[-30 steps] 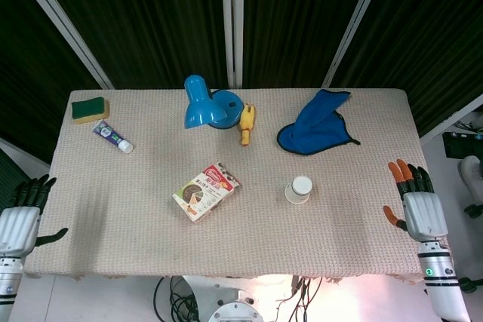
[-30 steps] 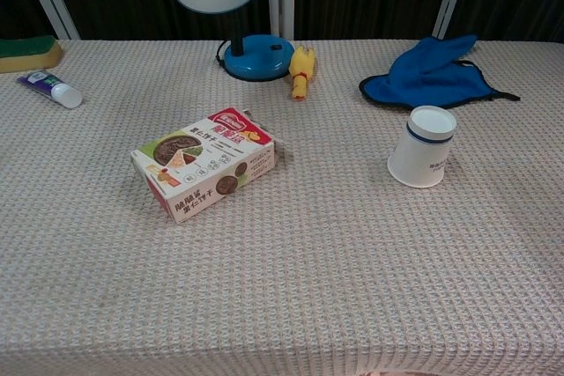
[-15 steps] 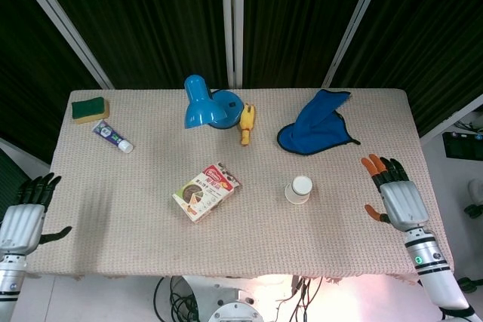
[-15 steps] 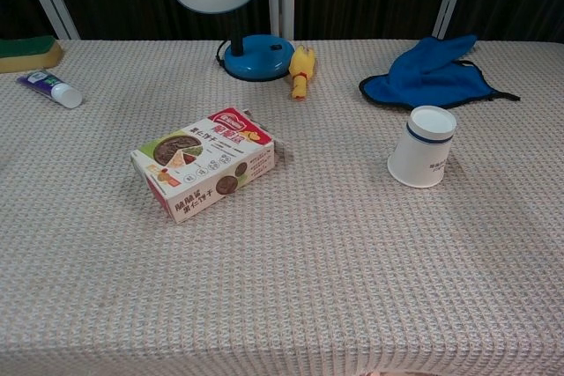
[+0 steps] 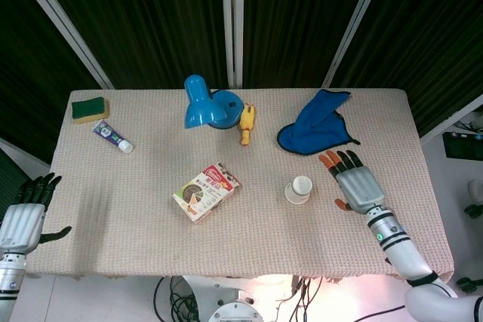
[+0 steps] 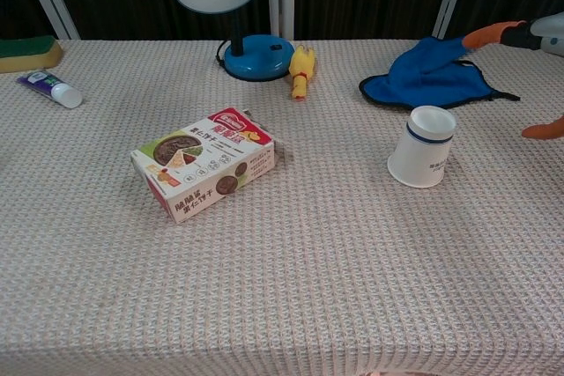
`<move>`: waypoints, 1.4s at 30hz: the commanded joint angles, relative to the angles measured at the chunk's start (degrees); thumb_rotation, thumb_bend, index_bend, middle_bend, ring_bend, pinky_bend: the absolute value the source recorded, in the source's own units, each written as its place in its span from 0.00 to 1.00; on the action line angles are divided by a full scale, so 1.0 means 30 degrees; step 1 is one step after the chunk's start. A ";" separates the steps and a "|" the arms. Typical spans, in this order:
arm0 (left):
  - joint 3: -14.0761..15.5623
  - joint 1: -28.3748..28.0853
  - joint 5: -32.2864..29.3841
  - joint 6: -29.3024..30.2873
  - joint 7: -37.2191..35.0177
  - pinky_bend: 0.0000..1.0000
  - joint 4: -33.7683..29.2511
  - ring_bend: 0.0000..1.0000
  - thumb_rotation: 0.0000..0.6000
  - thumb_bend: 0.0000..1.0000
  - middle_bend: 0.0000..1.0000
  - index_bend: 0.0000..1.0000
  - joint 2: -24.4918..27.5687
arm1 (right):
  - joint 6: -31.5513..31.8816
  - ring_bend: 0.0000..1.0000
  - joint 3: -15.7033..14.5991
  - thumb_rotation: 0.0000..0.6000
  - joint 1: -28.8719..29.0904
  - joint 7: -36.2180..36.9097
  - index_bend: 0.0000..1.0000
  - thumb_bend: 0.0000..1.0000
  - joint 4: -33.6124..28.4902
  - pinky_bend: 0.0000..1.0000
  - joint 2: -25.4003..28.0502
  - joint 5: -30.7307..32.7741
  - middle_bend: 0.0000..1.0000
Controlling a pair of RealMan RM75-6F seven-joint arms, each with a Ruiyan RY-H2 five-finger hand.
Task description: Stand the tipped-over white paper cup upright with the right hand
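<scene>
Upside down on the woven tablecloth (image 5: 226,239), the white paper cup (image 5: 299,190) rests on its rim near the middle right of the table, just in front of the blue cloth (image 5: 318,132). Your right hand (image 5: 355,186) hangs just beside the cup on its right, apart from it, fingers spread and holding nothing. From the chest camera you see only orange fingertips (image 6: 490,35) and a thumb tip at the right edge; the rest of that hand is cut off. Your left hand (image 5: 21,216) sits off the table's left edge, fingers apart, empty. Further left lie a snack box (image 5: 206,191), a blue lamp (image 5: 207,104), a yellow toy (image 5: 246,124), a tube (image 5: 113,136) and a green sponge (image 5: 90,108).
</scene>
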 commanded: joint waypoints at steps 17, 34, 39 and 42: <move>0.0016 0.0080 -0.0011 0.0168 -0.0256 0.04 0.0196 0.00 1.00 0.00 0.00 0.01 -0.0003 | -0.0205 0.00 -0.0532 1.00 0.2118 -0.1139 0.03 0.13 0.2632 0.00 -0.3639 0.1266 0.17; 0.0046 0.0071 -0.0054 0.0069 -0.0435 0.04 0.0338 0.00 1.00 0.00 0.00 0.01 0.0000 | 0.0982 0.04 -0.1039 1.00 0.2280 -0.0930 0.44 0.18 0.3606 0.00 -0.4455 0.0336 0.40; 0.0044 0.0067 -0.0111 0.0024 -0.0374 0.04 0.0301 0.00 1.00 0.00 0.00 0.01 0.0000 | 0.1474 0.07 -0.1111 1.00 0.2076 -0.0127 0.51 0.18 0.3947 0.00 -0.4518 -0.0570 0.44; 0.0047 0.0073 -0.0086 0.0057 -0.0352 0.04 0.0270 0.00 1.00 0.00 0.00 0.01 0.0022 | 0.1698 0.07 -0.1090 1.00 0.1792 0.1064 0.51 0.18 0.3802 0.00 -0.4387 -0.1066 0.45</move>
